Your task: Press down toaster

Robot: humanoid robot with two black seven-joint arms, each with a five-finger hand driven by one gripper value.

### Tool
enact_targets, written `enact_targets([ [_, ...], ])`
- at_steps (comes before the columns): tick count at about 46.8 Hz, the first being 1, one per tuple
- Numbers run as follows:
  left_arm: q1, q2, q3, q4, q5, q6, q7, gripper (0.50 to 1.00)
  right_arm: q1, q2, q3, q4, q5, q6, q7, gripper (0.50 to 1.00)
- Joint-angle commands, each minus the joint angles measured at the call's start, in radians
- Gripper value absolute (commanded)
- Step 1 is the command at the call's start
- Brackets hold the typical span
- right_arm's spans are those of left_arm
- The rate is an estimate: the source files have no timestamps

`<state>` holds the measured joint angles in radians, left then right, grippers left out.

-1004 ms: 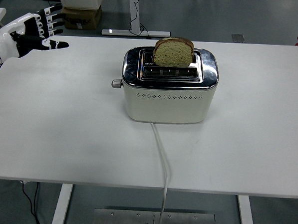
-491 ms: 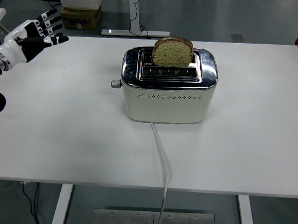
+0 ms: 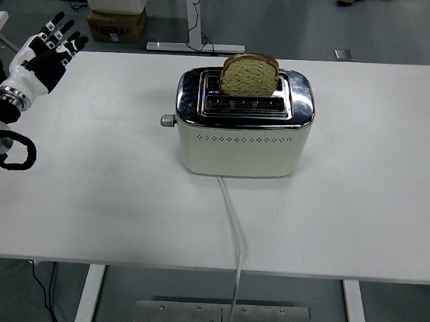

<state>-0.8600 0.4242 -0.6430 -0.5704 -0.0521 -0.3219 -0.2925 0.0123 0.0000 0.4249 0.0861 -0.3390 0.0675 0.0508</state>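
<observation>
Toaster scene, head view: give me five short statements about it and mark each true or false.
1. A slice of bread stands up out of the toaster. True.
2. The left hand is pressing the toaster's lever. False: the hand is at the table's far left edge, well apart from the toaster, with fingers spread and holding nothing.
3. The toaster's white cord runs toward the table's near edge and over it. True.
4. The lever sticks out of the toaster's right end. False: it is on the left end.
5. Both slots hold bread. False: only the rear slot does; the front one is empty.
</observation>
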Motion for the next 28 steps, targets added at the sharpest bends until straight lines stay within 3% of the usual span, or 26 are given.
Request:
enact_targets([
  [1,0.004,-0.033,-0.023,0.033,-0.003,0.000,0.000,1.000,0.000,0.000,0.000,0.000,0.000,0.000,0.001,1.000],
  [12,0.006,-0.114,-0.043,0.112,-0.015,-0.002,0.000,1.000,0.001,0.000,0.000,0.001,0.000,0.000,0.000,0.998],
  [28,0.007,-0.127,-0.044,0.130,-0.046,-0.003,0.000,1.000,0.001,0.000,0.000,0.001,-0.002,0.000,0.007,0.998],
])
